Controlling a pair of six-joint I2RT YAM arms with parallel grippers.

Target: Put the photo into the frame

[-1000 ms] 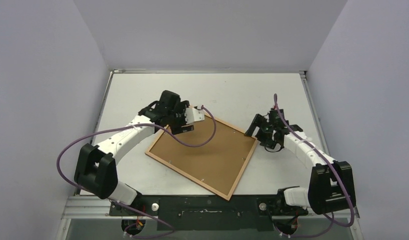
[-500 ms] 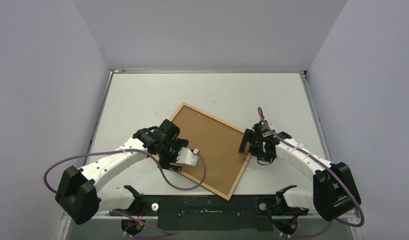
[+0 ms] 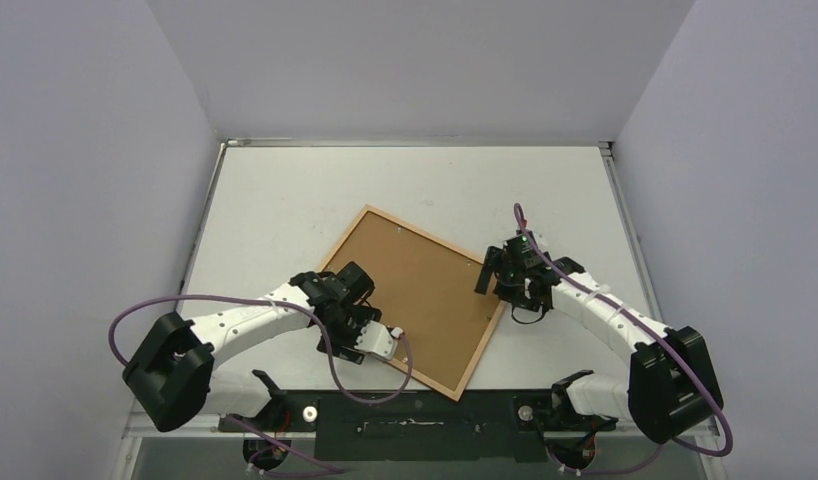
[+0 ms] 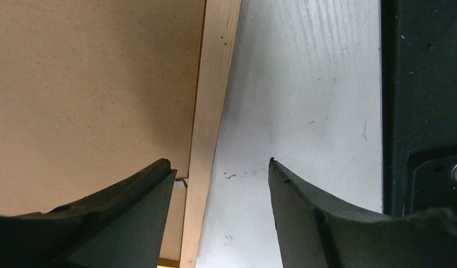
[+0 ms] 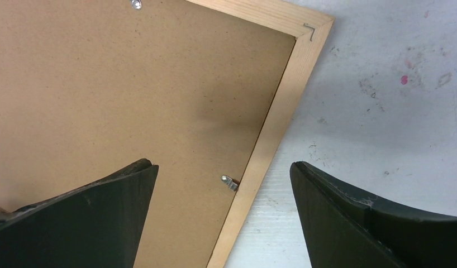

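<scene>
The frame (image 3: 437, 239) lies face down and slanted on the white table, with the brown fibreboard backing sheet (image 3: 425, 290) filling it. The photo is out of view. My left gripper (image 3: 359, 330) is open and straddles the frame's near-left moulding (image 4: 212, 95): one finger is over the backing (image 4: 92, 84), the other over bare table, the gripper (image 4: 219, 164) empty. My right gripper (image 3: 495, 285) is open and straddles the right moulding (image 5: 276, 123) just below the frame's corner, also empty (image 5: 222, 166). A small metal tab (image 5: 230, 182) sits on the backing (image 5: 131, 84) between its fingers.
The black base rail (image 3: 415, 412) runs along the table's near edge, just right of the left gripper in its wrist view (image 4: 422, 84). Grey walls enclose the table (image 3: 285, 190) on three sides. Purple cables loop off both arms.
My left gripper has swung from the frame's far corner down to its near-left edge. My right gripper has moved in over the right edge. The frame has not moved.
</scene>
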